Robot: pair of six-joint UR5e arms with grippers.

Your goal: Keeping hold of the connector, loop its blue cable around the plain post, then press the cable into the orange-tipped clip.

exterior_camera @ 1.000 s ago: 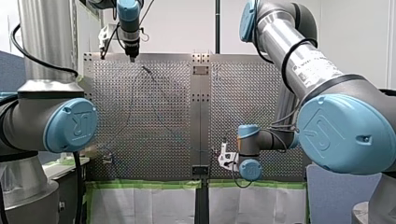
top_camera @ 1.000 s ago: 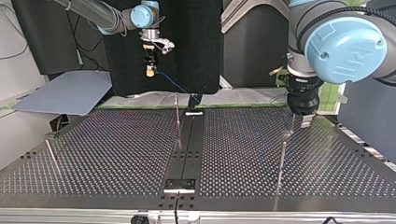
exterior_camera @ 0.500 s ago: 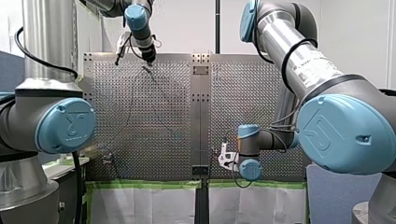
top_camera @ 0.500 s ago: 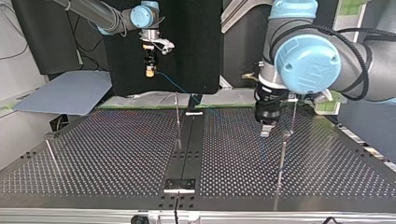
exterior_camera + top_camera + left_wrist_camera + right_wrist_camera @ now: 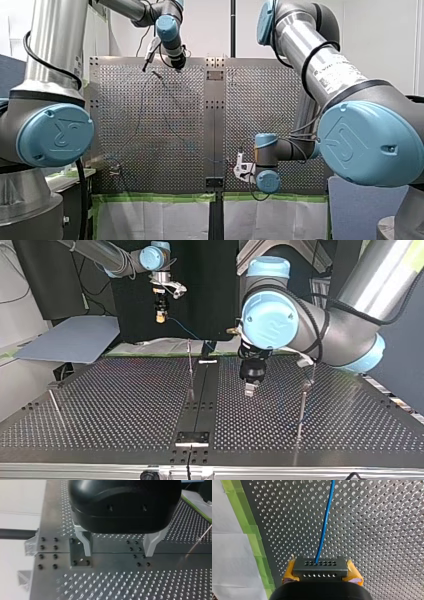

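**A:** What do the right fingers hold?

**B:** The right fingers (image 5: 353, 573), with their yellow pads, pinch the dark connector (image 5: 320, 568) from both sides. The blue cable (image 5: 325, 522) leaves its face and runs straight away over the perforated worktop (image 5: 374, 530).

**A:** And the other arm?

**B:** The left fingers (image 5: 87, 545) are spread with nothing between them, low over a solid bolted strip of the worktop.

**A:** How far along is the job?

**B:** Early, I judge. The hold on the connector is in place. The top view shows the cable dropping from the raised connector toward the worktop's far edge. It already runs around the side post, but not the middle post (image 5: 190, 371). Looping and pressing are both left. I cannot make out an orange-tipped clip in any view.

**A:** What does one view show that another misses?

**B:** Only the right wrist view shows the pinch itself. Only the top view shows the connector held high, well apart from both posts, with the left fingers down between them.
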